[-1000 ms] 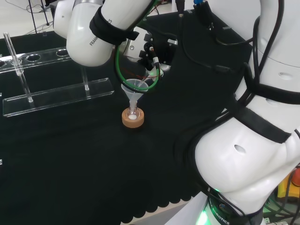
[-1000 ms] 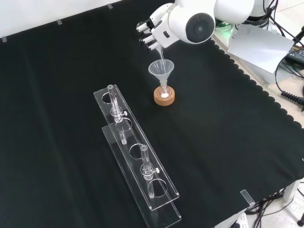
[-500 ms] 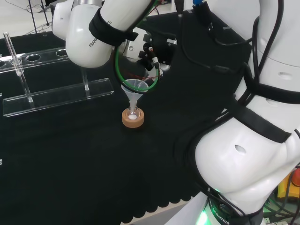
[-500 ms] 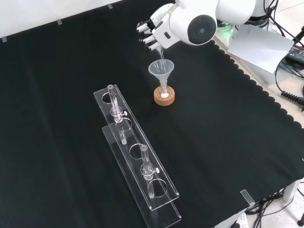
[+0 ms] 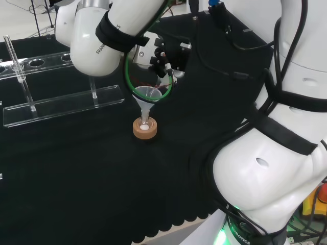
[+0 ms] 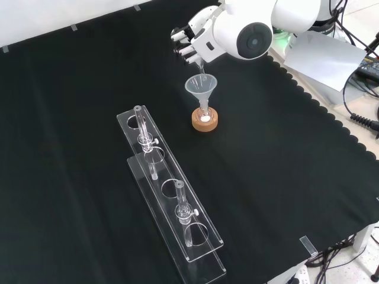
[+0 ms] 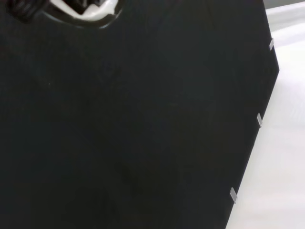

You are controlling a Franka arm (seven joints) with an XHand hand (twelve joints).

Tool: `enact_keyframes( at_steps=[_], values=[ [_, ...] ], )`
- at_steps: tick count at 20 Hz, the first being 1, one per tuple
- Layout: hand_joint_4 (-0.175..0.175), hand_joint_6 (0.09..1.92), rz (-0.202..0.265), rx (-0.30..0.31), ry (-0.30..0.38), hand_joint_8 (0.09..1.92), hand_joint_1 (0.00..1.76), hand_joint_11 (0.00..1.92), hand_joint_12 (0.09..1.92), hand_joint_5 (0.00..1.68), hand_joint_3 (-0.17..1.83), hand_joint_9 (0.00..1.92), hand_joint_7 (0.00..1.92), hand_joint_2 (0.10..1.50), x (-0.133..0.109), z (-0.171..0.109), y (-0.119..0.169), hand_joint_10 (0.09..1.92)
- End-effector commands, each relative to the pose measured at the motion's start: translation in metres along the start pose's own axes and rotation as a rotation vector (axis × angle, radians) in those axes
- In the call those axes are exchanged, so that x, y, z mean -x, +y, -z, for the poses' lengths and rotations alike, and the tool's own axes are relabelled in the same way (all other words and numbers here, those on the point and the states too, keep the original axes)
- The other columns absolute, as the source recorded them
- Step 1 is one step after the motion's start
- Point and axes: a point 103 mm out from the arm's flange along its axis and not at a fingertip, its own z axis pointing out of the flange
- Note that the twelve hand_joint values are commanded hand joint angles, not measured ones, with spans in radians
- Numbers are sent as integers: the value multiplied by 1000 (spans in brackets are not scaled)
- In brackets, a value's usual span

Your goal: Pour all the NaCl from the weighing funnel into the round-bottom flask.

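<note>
The hand (image 6: pixel 192 40) hangs above the desk (image 6: pixel 284 154) with its fingers (image 6: pixel 180 42) curled round a slim clear piece, the weighing funnel (image 6: pixel 201 66), which slants down from the fingers. Its lower tip sits just over the rim of a clear funnel (image 6: pixel 201 86) right below the hand. In the head view the hand (image 5: pixel 171 56) sits just above and to the right of that funnel (image 5: pixel 148 94), partly behind a green cable (image 5: pixel 130 76).

The funnel's stem runs down into the flask (image 6: pixel 205 116), which rests in a cork ring (image 6: pixel 205 122) straight under the hand. A small patch of white powder (image 6: pixel 205 119) lies in the bottom of the flask; the head view shows the same white spot (image 5: pixel 145 128) inside the ring (image 5: pixel 145 128).

Below and left of the hand in the front view, well apart from it, stands a clear rack (image 6: pixel 169 192) with glass tubes (image 6: pixel 144 139) upright in it.
</note>
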Motion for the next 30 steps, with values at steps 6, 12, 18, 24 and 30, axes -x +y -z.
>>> enact_keyframes(
  at_steps=[6, 12, 18, 24, 30],
  values=[
    [175, 1123, -5, -1, -26, 618, 1046, 842, 1051, 1035, 749, 1161, 761, 730, -1, 5, 1, 342],
    [175, 1122, -8, -9, -48, 619, 1046, 844, 1050, 1035, 749, 1161, 760, 730, -2, 8, 2, 342],
    [175, 1122, -14, -15, -67, 619, 1046, 845, 1049, 1035, 749, 1162, 760, 730, 0, 10, 2, 342],
    [175, 1122, -15, -25, -81, 620, 1046, 846, 1048, 1035, 749, 1162, 760, 730, 0, 11, 2, 341],
    [175, 1121, -21, -35, -99, 620, 1046, 846, 1046, 1036, 749, 1162, 760, 730, 2, 13, 1, 341]
  ],
)
